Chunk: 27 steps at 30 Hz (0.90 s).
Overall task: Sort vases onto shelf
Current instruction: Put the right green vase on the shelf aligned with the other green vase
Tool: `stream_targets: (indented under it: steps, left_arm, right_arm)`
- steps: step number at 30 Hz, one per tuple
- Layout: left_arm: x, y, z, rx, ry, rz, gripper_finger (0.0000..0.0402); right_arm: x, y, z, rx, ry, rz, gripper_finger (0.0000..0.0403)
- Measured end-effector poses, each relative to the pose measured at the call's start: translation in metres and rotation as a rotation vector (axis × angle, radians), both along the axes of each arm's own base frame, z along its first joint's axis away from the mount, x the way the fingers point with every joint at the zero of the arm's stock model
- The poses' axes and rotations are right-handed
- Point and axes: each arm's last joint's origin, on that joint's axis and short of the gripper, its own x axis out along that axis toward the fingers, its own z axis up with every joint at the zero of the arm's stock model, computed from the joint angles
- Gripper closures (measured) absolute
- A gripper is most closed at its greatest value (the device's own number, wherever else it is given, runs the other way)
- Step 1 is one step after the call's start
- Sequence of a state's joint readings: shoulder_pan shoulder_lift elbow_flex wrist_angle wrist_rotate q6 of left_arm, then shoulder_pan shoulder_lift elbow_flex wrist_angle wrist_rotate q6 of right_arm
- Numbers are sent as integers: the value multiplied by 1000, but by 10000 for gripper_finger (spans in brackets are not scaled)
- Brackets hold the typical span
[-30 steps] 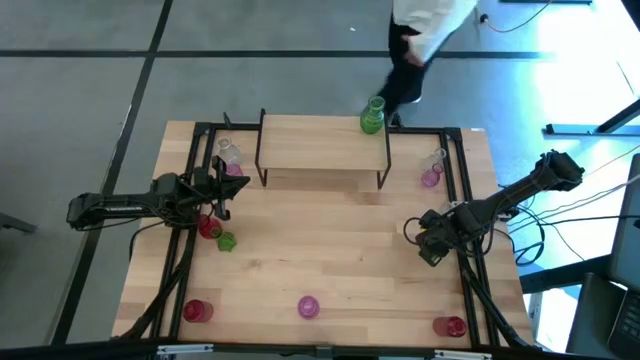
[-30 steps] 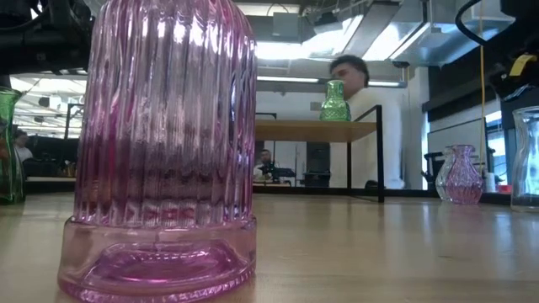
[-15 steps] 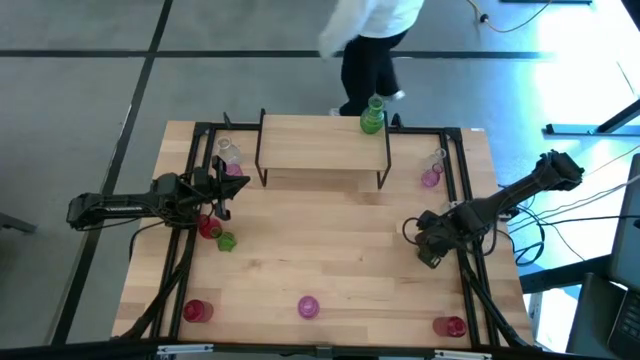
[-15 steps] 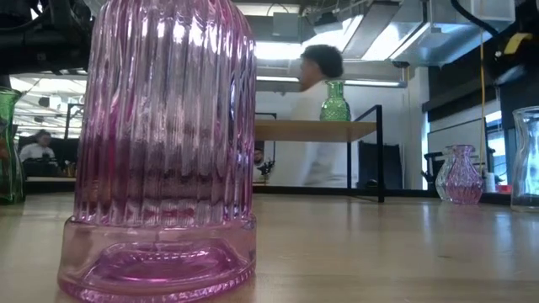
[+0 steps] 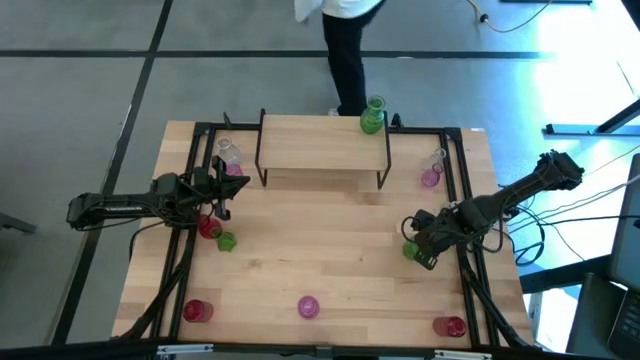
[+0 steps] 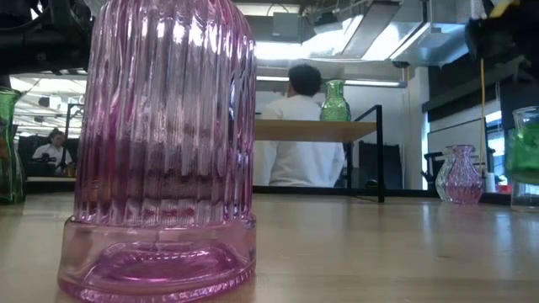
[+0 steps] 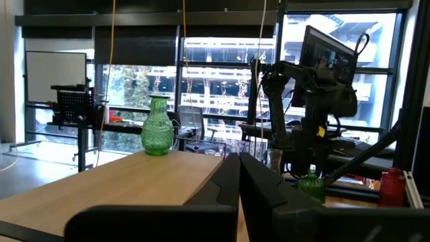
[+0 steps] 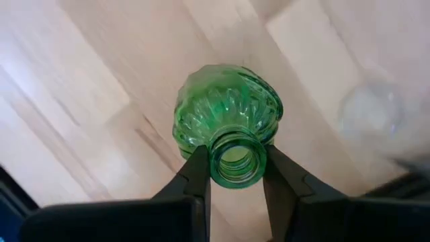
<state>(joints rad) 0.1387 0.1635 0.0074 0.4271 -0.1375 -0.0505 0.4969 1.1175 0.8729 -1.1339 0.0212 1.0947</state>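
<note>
High: right gripper [image 5: 413, 252] at table's right side, clamped on green vase [image 5: 409, 251]. Left gripper [image 5: 222, 186] left of shelf [image 5: 322, 140], jaws together, holding nothing. Second green vase [image 5: 372, 117] on shelf's far right corner. Other vases scattered on table [image 5: 330, 260].

Low: pink vase [image 6: 162, 143] up close; green one on shelf [image 6: 335, 101]; person in white behind.

Left wrist: closed fingers [image 7: 232, 185], shelf with green vase [image 7: 157, 126] ahead.

Right wrist: fingers [image 8: 195, 176] pinching green neck [image 8: 235, 161], vase upright over wood.
</note>
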Motion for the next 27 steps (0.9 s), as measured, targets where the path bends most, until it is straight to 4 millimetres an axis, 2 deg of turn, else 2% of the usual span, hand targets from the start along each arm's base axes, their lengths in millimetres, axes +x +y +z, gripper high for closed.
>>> stream_targets:
  steps: [8,15,20,27]
  left_arm:
    - [0,0,0,0,0,1,401]
    - [0,0,0,-1,0,3,401]
    - [0,0,0,-1,0,3,401]
    - [0,0,0,-1,0,3,401]
  right_arm:
    - [17,1,32,-67,-107,62,332]
    - [53,-8,63,-170,-82,155,331]
    - [80,-24,90,-245,-84,206,330]
    - [111,-61,123,-356,-102,246,330]
